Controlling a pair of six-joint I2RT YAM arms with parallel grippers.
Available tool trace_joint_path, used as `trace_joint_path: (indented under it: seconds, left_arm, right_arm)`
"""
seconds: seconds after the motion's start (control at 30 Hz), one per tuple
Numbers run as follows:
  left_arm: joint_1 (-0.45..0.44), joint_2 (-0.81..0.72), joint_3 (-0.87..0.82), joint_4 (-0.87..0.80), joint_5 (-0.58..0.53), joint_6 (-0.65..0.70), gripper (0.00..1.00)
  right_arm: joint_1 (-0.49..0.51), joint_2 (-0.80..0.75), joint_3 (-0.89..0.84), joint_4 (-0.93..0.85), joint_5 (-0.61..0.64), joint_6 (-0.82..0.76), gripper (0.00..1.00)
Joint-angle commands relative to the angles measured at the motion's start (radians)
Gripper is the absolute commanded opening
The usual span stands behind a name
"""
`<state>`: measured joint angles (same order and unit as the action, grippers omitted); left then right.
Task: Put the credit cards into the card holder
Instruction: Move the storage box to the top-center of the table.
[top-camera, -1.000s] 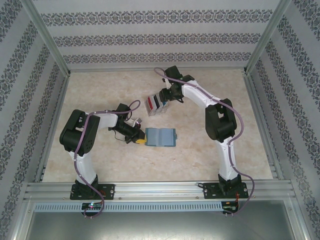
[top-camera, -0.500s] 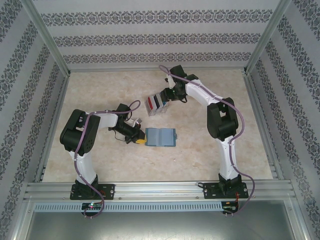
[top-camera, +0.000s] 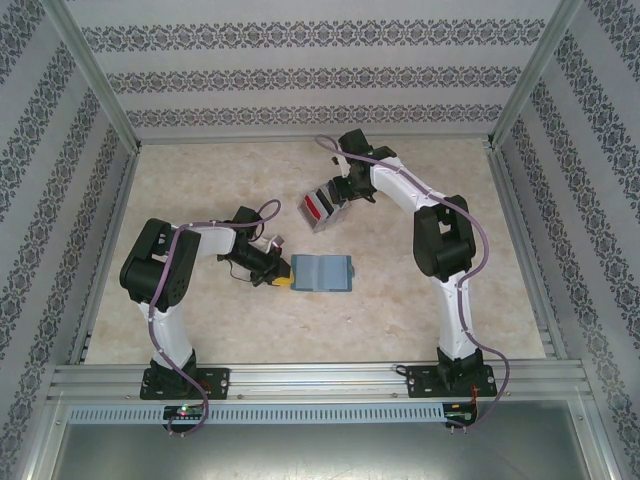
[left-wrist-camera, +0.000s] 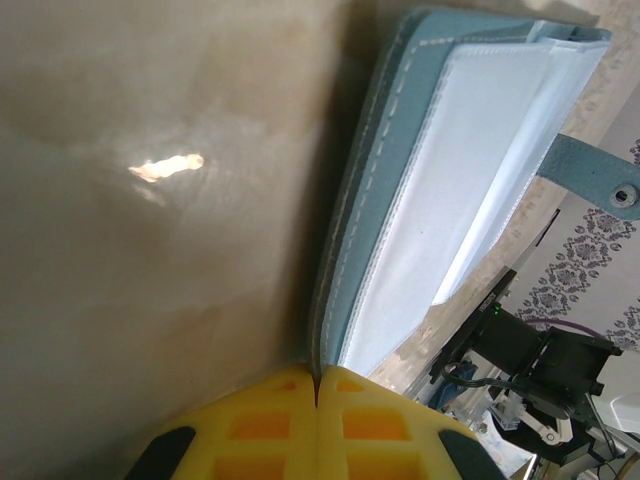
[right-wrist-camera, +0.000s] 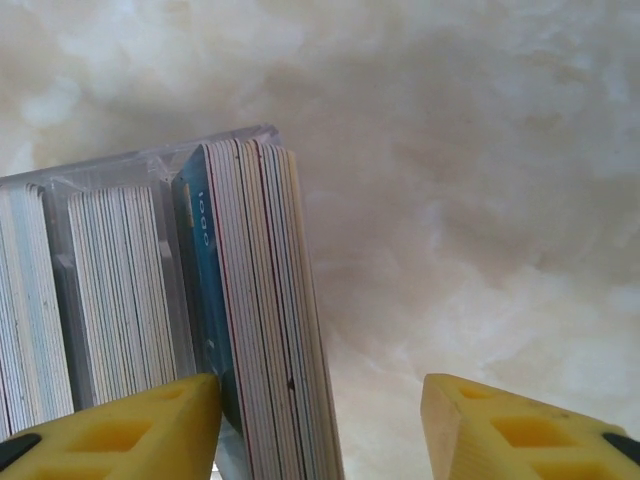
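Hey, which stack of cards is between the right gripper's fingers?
The stack faced with a blue card, at the rack's end; the other two stacks lie outside the right gripper's fingers.

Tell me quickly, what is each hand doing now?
Left hand: closed on the card holder edge.
Right hand: open, around a stack of credit cards, not clamped.

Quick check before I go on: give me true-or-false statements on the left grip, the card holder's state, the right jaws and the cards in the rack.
1. The left gripper is shut on the card holder's edge. True.
2. The card holder lies folded shut. False: it lies open, pale inner pockets showing.
3. The right gripper is shut on a card. False: its jaws stand open, with a gap beside the credit cards.
4. The credit cards stand on edge in the rack. True.
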<state>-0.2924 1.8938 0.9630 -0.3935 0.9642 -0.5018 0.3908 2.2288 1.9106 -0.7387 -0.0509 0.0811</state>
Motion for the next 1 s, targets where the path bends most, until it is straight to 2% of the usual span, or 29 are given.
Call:
trace_joint_path:
  seconds: [0.0, 0.6, 0.97]
  left_arm:
    - [0.01, 0.004, -0.013, 0.026, -0.005, -0.011, 0.0]
    - [0.01, -0.003, -0.012, -0.001, -0.001, 0.01, 0.0]
    - [0.01, -0.008, -0.009, -0.026, -0.001, 0.024, 0.0]
  right_arm:
    - [0.011, -0.014, 0.027, -0.036, 0.068, -0.043, 0.55]
    - [0.012, -0.026, 0.051, -0.044, 0.12, -0.067, 0.55]
    - [0.01, -0.028, 0.048, -0.03, 0.154, -0.066, 0.47]
